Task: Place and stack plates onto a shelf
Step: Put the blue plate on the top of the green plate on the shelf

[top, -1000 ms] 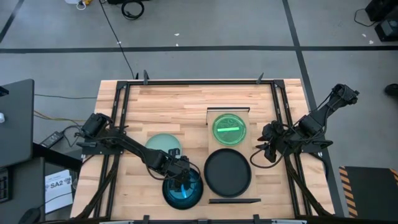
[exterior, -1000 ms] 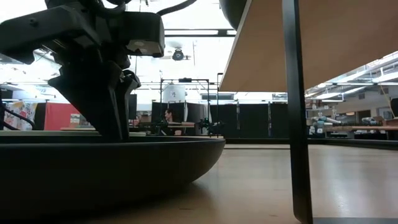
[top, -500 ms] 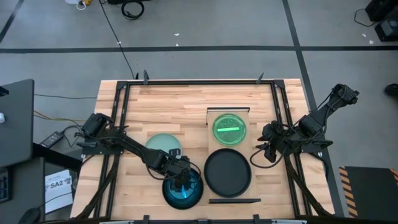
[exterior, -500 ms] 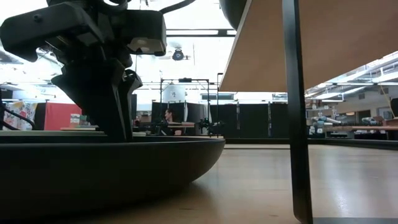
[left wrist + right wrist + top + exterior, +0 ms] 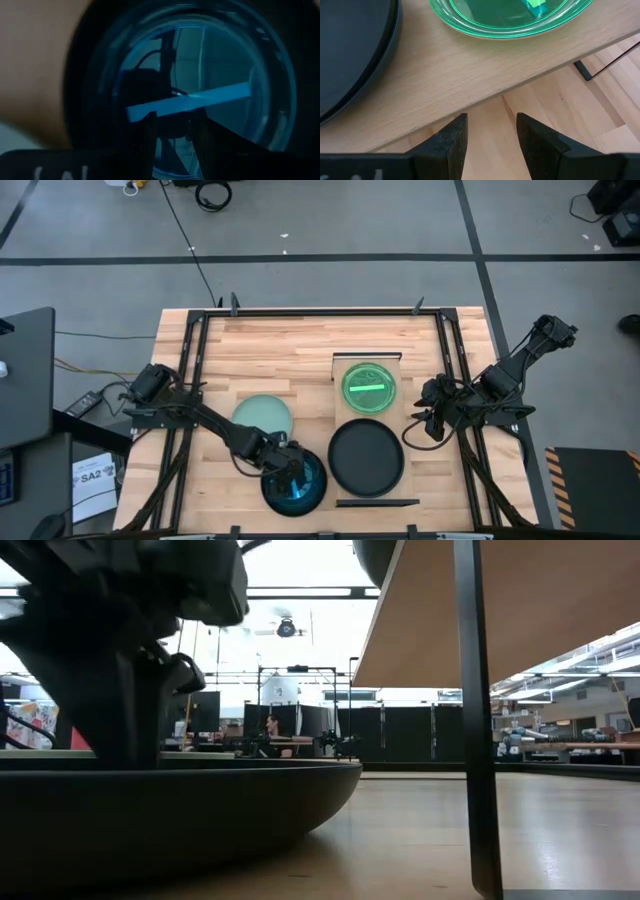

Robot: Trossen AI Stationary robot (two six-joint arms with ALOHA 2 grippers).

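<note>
A teal-blue plate [image 5: 303, 485] [image 5: 225, 65] lies inside a larger black plate [image 5: 270, 492] [image 5: 200, 810] at the table's near edge. My left gripper [image 5: 284, 465] [image 5: 175, 130] points down into it, slightly open, over the plate's left part. A pale mint plate [image 5: 262, 415] lies flat on the table behind them. The shelf [image 5: 340, 415] [image 5: 445, 75] carries a lime-green plate [image 5: 368, 385] [image 5: 510, 20] on its far half and a black plate [image 5: 367, 457] [image 5: 350, 50] on its near half. My right gripper [image 5: 420, 423] [image 5: 490, 135] waits open by the shelf's right edge. My left gripper comes from above with its fingertips [image 5: 150, 125] low over the teal-blue plate's inner floor. Whether they touch it I cannot tell. The plate lies flat in the black plate.
The shelf stands raised on thin dark legs [image 5: 475, 740]; its underside [image 5: 450, 620] shows above the tabletop. A dark metal frame [image 5: 300, 312] borders the table. Bare wood lies toward the far edge. A person sits far off in the room behind.
My left gripper has drawn a little toward the table's near left, staying low in the teal-blue plate. More of the mint plate behind it now shows. The right arm has kept still.
</note>
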